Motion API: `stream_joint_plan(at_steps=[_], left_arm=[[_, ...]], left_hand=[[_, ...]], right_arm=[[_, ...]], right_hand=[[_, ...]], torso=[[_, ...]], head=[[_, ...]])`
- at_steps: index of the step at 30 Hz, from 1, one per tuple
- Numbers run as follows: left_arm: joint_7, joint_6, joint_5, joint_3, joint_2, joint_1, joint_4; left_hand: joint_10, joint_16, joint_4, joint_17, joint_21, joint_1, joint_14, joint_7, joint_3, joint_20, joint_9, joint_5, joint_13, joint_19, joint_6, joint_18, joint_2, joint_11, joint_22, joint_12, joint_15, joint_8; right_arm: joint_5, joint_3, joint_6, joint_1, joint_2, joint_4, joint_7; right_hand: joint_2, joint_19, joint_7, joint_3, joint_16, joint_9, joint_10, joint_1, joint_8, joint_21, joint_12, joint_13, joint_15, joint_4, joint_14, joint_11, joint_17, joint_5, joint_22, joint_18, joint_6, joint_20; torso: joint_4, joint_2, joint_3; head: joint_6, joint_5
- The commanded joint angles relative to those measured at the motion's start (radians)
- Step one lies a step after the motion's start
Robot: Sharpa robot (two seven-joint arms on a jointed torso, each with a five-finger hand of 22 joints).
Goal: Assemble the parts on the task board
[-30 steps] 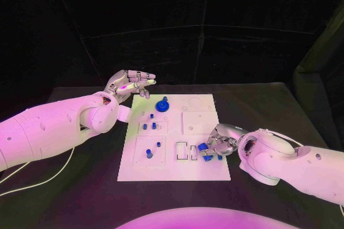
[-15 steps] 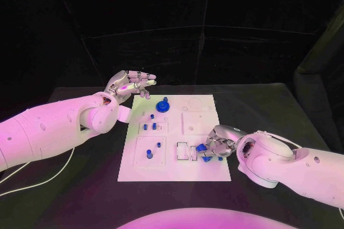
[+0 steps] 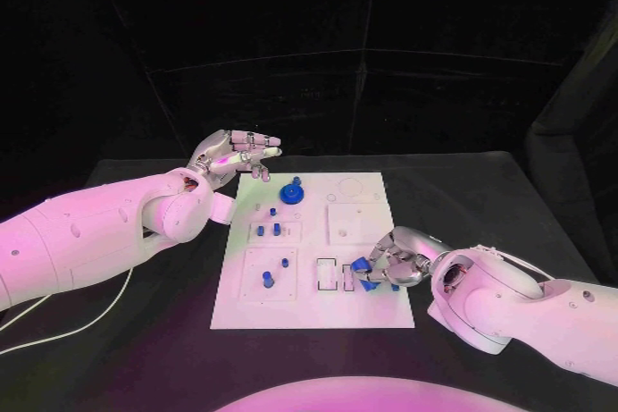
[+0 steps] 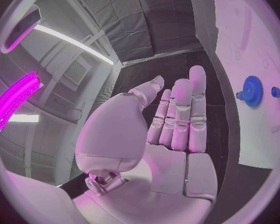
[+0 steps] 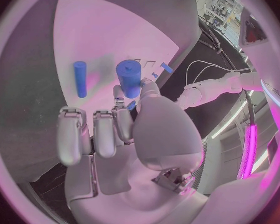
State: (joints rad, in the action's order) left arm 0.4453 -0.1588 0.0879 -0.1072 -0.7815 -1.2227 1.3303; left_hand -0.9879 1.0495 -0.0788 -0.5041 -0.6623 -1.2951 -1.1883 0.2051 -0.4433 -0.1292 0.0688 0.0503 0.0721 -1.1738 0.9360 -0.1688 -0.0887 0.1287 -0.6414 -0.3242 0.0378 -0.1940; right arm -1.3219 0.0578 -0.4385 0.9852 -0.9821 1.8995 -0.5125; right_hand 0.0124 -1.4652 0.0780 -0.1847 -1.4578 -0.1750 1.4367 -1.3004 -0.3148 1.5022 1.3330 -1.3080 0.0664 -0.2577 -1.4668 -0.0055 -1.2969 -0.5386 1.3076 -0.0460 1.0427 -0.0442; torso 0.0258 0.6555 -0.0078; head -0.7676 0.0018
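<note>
Nearest, the right hand (image 3: 394,262) pinches a stubby blue cylinder (image 5: 129,77) at its fingertips, its long axis upright over the task board (image 3: 373,309), the other fingers curled in. Just beyond those fingertips lie the rectangular slots (image 3: 327,273) (likely its seat); a thinner blue peg (image 5: 80,78) lies flat just beside. Well apart, past the blue gear (image 3: 292,193), the left hand (image 3: 238,153) hovers, fingers loosely spread, holding nothing.

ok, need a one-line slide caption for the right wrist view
Right robot hand pinching a blue cylinder above the white task board, with a slimmer blue peg lying alongside.
</note>
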Motion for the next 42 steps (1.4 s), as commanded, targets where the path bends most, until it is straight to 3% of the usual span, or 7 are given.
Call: stream_joint_plan(at_steps=[1,10,23,29,33,37,42], left_arm=[[0.006,0.021,-0.003,0.001,0.0,-0.001,0.002],[0.006,0.021,-0.003,0.001,0.0,-0.001,0.003],[0.008,0.018,-0.003,0.001,0.002,-0.002,0.005],[0.012,0.014,-0.003,0.001,0.004,-0.002,0.004],[0.015,0.01,-0.003,0.001,0.002,-0.002,0.004],[0.015,0.009,-0.003,0.001,0.001,-0.002,0.004],[0.016,0.009,-0.003,0.001,0.001,-0.002,0.004]], left_hand=[[0.005,0.002,-0.006,0.002,0.003,-0.01,0.009,-0.002,0.001,-0.005,0.0,0.005,-0.001,0.001,-0.008,-0.014,0.004,0.0,0.001,-0.007,-0.001,-0.004],[0.006,0.002,-0.008,0.002,0.003,-0.012,0.01,-0.001,0.001,-0.004,0.0,0.005,-0.001,0.001,-0.009,-0.014,0.003,0.0,0.001,-0.008,-0.001,-0.004],[0.009,0.003,-0.01,0.003,0.004,-0.013,0.011,0.0,0.001,-0.005,0.0,0.005,-0.001,0.001,-0.012,-0.014,0.002,0.001,0.002,-0.009,0.0,-0.005],[0.009,0.003,-0.01,0.003,0.004,-0.013,0.011,0.0,0.001,-0.005,0.0,0.005,-0.001,0.001,-0.012,-0.014,0.002,0.001,0.002,-0.009,0.0,-0.005],[0.009,0.004,-0.011,0.003,0.004,-0.015,0.011,0.0,0.001,-0.005,0.0,0.005,-0.001,0.001,-0.012,-0.014,0.003,0.001,0.002,-0.011,0.0,-0.006],[0.009,0.004,-0.011,0.003,0.004,-0.015,0.011,0.0,0.001,-0.005,0.0,0.005,-0.001,0.001,-0.012,-0.014,0.003,0.001,0.002,-0.011,0.0,-0.006],[0.009,0.004,-0.011,0.003,0.004,-0.015,0.011,0.0,0.001,-0.005,0.0,0.005,-0.001,0.001,-0.012,-0.014,0.003,0.001,0.002,-0.011,0.0,-0.006]], right_arm=[[0.076,-0.001,-0.078,0.002,0.002,0.009,0.024],[0.109,-0.001,-0.046,0.002,0.055,-0.009,0.01],[0.111,-0.001,-0.002,0.002,0.139,-0.051,-0.04],[0.081,-0.001,-0.016,0.002,0.157,-0.061,-0.056],[0.066,-0.001,-0.009,0.002,0.162,-0.064,-0.056],[0.049,-0.001,-0.003,0.002,0.166,-0.067,-0.056],[0.024,-0.001,-0.007,0.002,0.172,-0.07,-0.06]], right_hand=[[-0.005,-0.04,0.0,-0.006,-0.004,-0.025,0.005,0.016,-0.001,0.004,0.002,-0.014,0.005,-0.001,-0.059,0.003,-0.002,-0.005,0.122,0.014,0.007,0.007],[-0.004,-0.041,-0.001,-0.01,-0.005,-0.027,0.005,0.021,-0.001,0.004,0.001,-0.015,0.005,-0.005,-0.059,0.003,-0.004,-0.008,0.123,0.015,0.007,0.006],[-0.012,-0.041,-0.004,-0.016,-0.006,-0.036,0.007,0.035,-0.005,0.005,0.0,-0.018,0.006,-0.017,-0.059,0.001,-0.005,-0.018,0.124,0.015,0.016,0.007],[-0.009,-0.041,-0.007,-0.029,-0.006,-0.044,0.009,0.054,-0.008,0.005,-0.001,-0.022,0.008,-0.026,-0.059,-0.001,-0.006,-0.001,0.125,0.015,0.021,0.008],[-0.012,-0.041,-0.008,-0.053,-0.006,-0.058,0.01,0.09,-0.008,0.005,-0.005,-0.025,0.009,-0.029,-0.059,-0.002,-0.006,0.094,0.126,0.015,0.02,0.01],[-0.014,-0.041,-0.01,-0.082,-0.005,-0.073,0.01,0.133,-0.01,0.005,-0.011,-0.028,0.009,-0.03,-0.059,-0.003,-0.005,0.265,0.126,0.015,0.019,0.011],[0.003,-0.04,-0.009,-0.089,-0.002,-0.089,0.006,0.18,-0.01,0.003,-0.023,-0.027,0.009,-0.033,-0.057,-0.002,-0.001,0.412,0.124,0.014,0.013,0.01]], torso=[[-0.0012,0.002,0.0012],[0.0003,0.001,-0.0005],[-0.001,0.001,-0.0017],[-0.0003,0.002,0.0008],[-0.0004,0.002,0.0005],[0.001,0.002,0.0011],[0.0011,0.002,0.0006]], head=[[0.002,0.006],[0.002,0.016],[0.003,0.019],[0.003,0.026],[0.001,0.026],[0.002,0.028],[0.001,0.028]])
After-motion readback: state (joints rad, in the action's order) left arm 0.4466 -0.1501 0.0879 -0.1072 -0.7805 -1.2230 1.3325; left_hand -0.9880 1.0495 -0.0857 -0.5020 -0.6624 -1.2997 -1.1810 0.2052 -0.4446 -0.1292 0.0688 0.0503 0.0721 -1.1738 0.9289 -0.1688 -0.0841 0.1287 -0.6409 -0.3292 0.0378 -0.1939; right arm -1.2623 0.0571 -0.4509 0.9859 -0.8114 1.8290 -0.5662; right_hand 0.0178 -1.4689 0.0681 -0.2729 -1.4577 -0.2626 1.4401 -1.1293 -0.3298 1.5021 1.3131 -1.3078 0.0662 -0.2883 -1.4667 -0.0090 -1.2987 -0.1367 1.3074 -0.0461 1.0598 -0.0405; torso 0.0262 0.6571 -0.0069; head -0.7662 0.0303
